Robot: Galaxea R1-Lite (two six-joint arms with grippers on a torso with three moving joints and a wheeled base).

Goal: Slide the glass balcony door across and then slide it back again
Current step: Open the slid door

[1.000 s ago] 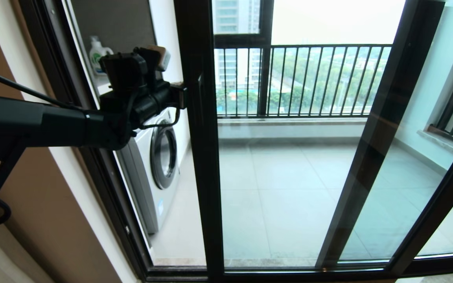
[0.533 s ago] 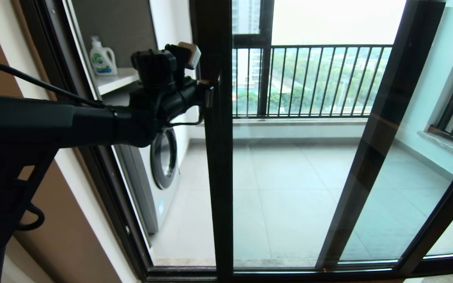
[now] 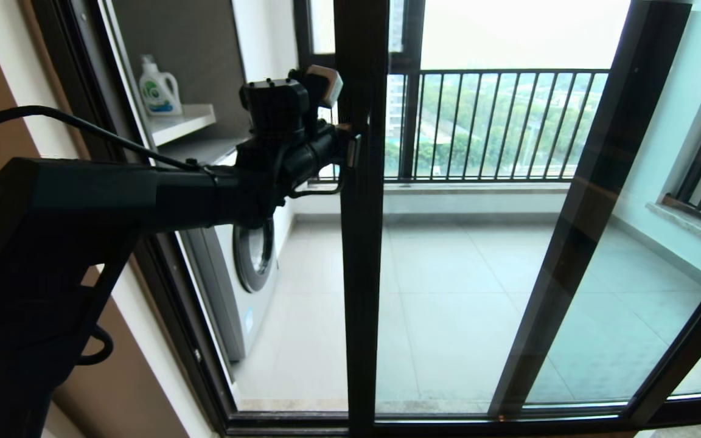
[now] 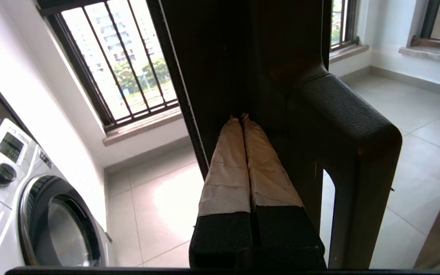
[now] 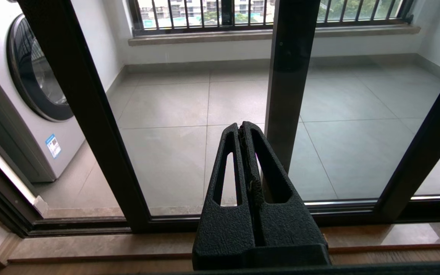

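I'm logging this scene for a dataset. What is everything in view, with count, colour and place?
glass balcony door: one, black frame, middle of the doorway, part open
handle: one, black, on the door's upright
fixed glass panel: one, black frame, right of the door
washing machine: one, white, balcony's left side
detergent bottle: one, white, shelf above the washer
balcony railing: one, black, far edge
floor tiles: grey, balcony floor
left tool: taped white fingers shut, tips against the door's upright beside the handle
right tool: black, shut, low before the door, idle
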